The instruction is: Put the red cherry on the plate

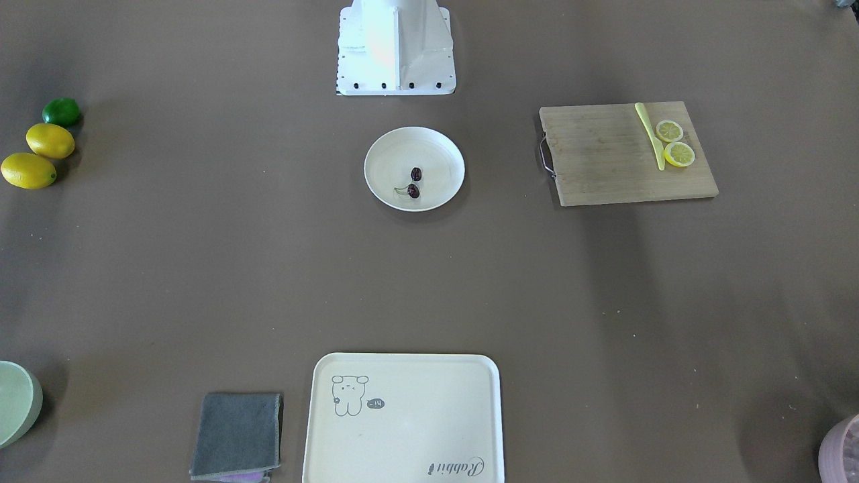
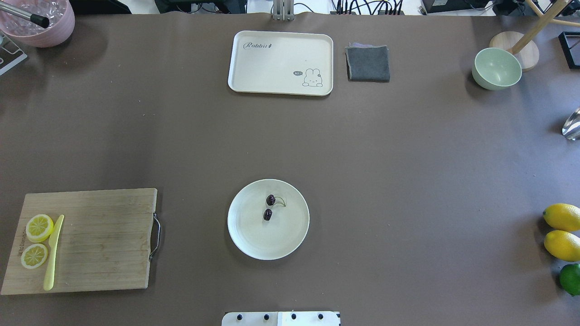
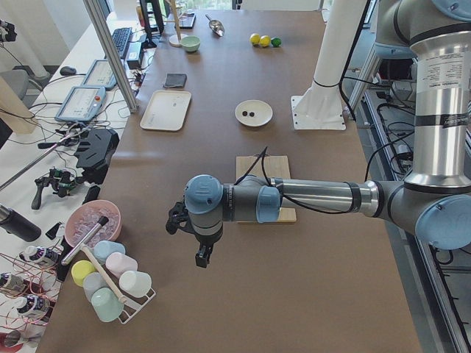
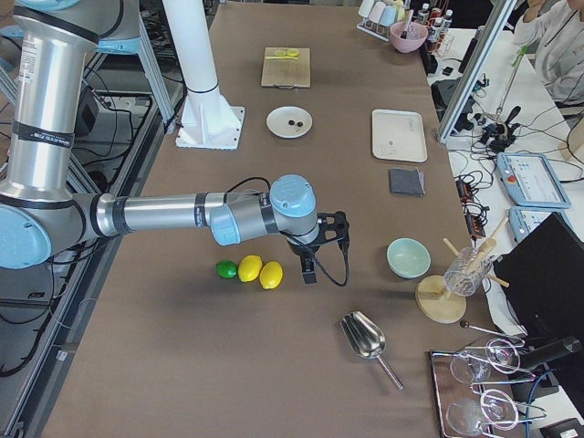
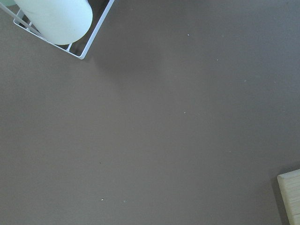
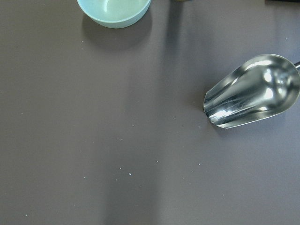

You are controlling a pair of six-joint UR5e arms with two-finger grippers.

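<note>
The red cherry (image 2: 269, 207), a dark maroon pair on a thin green stem, lies inside the round cream-white plate (image 2: 253, 240) at the table's middle, near the robot's base. In the front-facing view the cherry (image 1: 414, 182) rests just below the plate's (image 1: 386, 157) centre. Neither gripper appears in the overhead or front views. The left gripper (image 3: 200, 254) hangs over bare table past the cutting board, far from the plate. Beside the lemons, the right gripper (image 4: 308, 270) hangs equally far off. I cannot tell whether either is open or shut.
A wooden cutting board (image 2: 99, 235) with two lemon slices and a yellow knife lies on the robot's left. Two lemons (image 2: 563, 231) and a lime sit at its right. The cream tray (image 2: 281, 50), grey cloth (image 2: 368, 63), green bowl (image 2: 496, 69) and metal scoop (image 6: 253, 91) lie farther out.
</note>
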